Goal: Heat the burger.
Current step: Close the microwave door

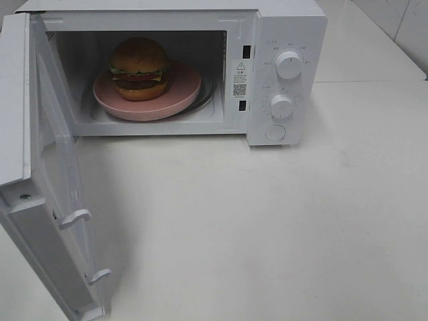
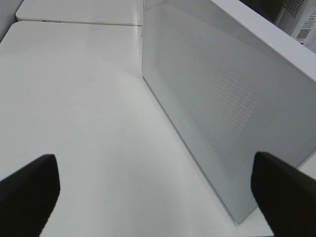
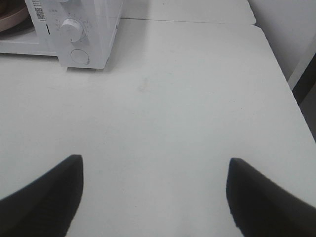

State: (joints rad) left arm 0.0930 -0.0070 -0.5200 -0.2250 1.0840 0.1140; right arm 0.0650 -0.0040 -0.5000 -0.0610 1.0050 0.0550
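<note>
The burger (image 1: 139, 68), with a glossy brown bun, lettuce, tomato and cheese, sits on a round pink plate (image 1: 180, 93) inside the white microwave (image 1: 284, 40). The microwave door (image 1: 50, 180) stands swung wide open toward the front left. Neither arm shows in the exterior high view. My left gripper (image 2: 153, 190) is open and empty, hovering over the table beside the outer face of the open door (image 2: 217, 98). My right gripper (image 3: 155, 192) is open and empty above bare table, well away from the microwave's control panel (image 3: 79, 34).
Two dials (image 1: 289, 64) and a round button (image 1: 275, 132) sit on the microwave's right panel. The white table (image 1: 267, 227) spreads in front of the oven. Its right edge (image 3: 284, 79) lies close to the right gripper's side.
</note>
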